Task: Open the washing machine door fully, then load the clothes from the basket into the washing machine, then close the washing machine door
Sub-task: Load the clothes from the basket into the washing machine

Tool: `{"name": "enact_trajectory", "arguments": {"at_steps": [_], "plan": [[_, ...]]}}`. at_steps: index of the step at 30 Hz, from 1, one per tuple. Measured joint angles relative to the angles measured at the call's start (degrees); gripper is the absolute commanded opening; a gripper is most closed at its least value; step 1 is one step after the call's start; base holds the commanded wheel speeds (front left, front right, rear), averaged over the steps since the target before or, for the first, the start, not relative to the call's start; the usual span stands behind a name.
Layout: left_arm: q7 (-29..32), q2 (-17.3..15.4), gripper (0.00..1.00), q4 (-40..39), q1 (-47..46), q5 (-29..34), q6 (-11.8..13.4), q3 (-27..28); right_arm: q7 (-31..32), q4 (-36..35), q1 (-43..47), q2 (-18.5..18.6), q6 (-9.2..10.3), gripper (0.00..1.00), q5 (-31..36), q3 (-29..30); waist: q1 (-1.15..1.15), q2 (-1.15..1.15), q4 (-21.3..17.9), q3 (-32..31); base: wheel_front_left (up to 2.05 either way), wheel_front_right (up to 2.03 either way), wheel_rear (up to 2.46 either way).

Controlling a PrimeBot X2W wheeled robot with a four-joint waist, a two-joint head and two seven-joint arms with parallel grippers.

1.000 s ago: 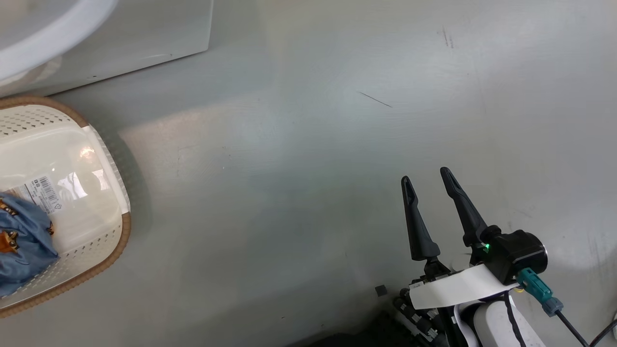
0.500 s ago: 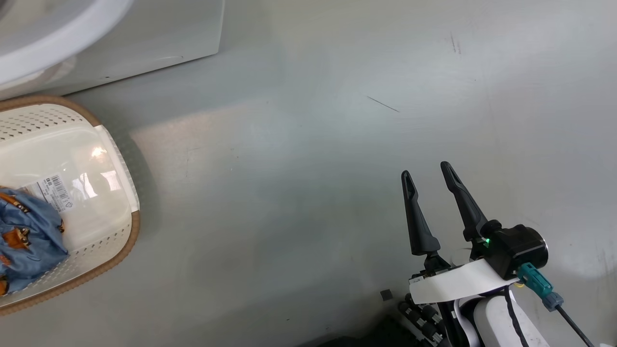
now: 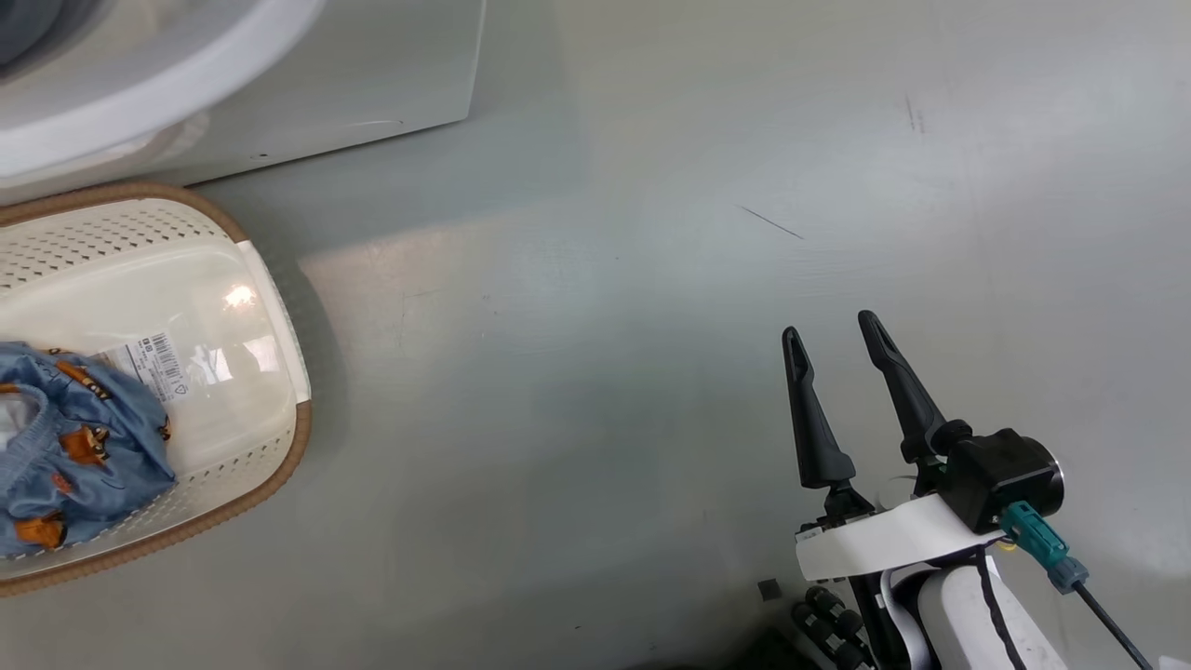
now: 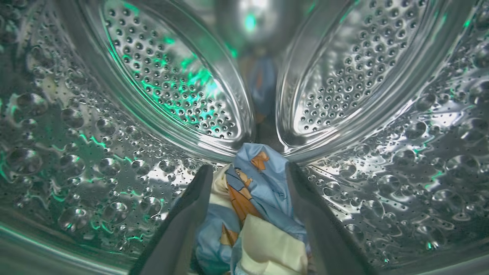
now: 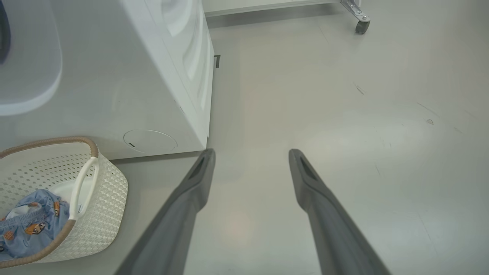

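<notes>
My left gripper [image 4: 248,168] is inside the washing machine's steel perforated drum [image 4: 160,76]. It stands open, and a light blue garment [image 4: 259,183] with orange patches and cream lining lies between its fingers. More of the blue clothes [image 3: 84,437] lie in the cream basket [image 3: 279,465] on the floor at the left. The white washing machine [image 3: 354,65] stands just behind the basket. The pale rounded rim of its door [image 5: 34,88] stands out from the front. My right gripper [image 3: 828,326] hangs open and empty over the bare floor, far to the right of the basket [image 5: 103,198].
Grey floor spreads to the right of the machine [image 5: 114,84]. A frame's caster wheel [image 5: 361,25] stands at the far end of the floor. A round service cap [image 5: 149,141] sits low on the machine's front.
The head camera has turned, so the whole picture has slid right and more of the basket and its clothes shows. The right gripper holds nearly the same pose.
</notes>
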State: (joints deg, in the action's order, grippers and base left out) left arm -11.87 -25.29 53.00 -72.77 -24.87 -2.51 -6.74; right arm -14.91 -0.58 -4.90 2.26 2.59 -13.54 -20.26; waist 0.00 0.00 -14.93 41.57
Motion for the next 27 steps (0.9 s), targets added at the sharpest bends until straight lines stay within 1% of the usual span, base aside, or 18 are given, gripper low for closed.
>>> {"name": "enact_trajectory", "arguments": {"at_steps": [3, 7, 11, 19, 23, 27], "plan": [[-0.54, 0.52, 1.00, 0.30, 0.16, -0.03, 0.37, 0.47, 0.00, 0.19, -0.52, 0.01, 0.00, 1.00, 0.00, 0.13, 0.00, 0.00, 0.41, -0.38, 0.00, 0.00, 0.00], [-1.38, 2.47, 1.00, 0.41, 1.65, -0.65, 1.02, 0.88, 0.00, 0.88, -0.60, 0.03, -0.04, 1.00, 0.00, 0.92, 0.00, 0.00, 1.43, -1.16, 0.00, 0.00, 0.00], [-1.90, 4.88, 1.00, 0.45, 4.29, -1.68, 1.02, 0.77, 0.00, 1.42, -0.86, 0.04, -0.24, 1.00, 0.01, 1.34, 0.00, 0.00, 2.65, -2.06, 0.00, 0.00, 0.00], [-2.38, 8.22, 1.00, 0.41, 9.49, -1.59, 0.67, -0.69, 0.00, 2.40, -1.99, 0.10, -0.69, 1.00, 0.19, 2.94, 0.00, 0.00, 5.46, -4.13, 0.00, 0.00, 0.00], [-2.41, 9.35, 1.00, 0.13, 11.99, -1.47, 0.53, -0.83, 0.01, 3.20, -2.36, 0.12, -0.99, 1.00, 0.43, 3.71, 0.00, 0.00, 6.87, -5.43, 0.00, 0.00, 0.00], [-2.58, 11.37, 1.00, -0.46, 15.29, -1.43, 0.51, -1.07, 0.00, 4.02, -2.94, 0.14, -1.03, 1.00, 0.44, 4.86, 0.00, 0.00, 8.09, -7.17, 0.00, 0.00, 0.00]]}}
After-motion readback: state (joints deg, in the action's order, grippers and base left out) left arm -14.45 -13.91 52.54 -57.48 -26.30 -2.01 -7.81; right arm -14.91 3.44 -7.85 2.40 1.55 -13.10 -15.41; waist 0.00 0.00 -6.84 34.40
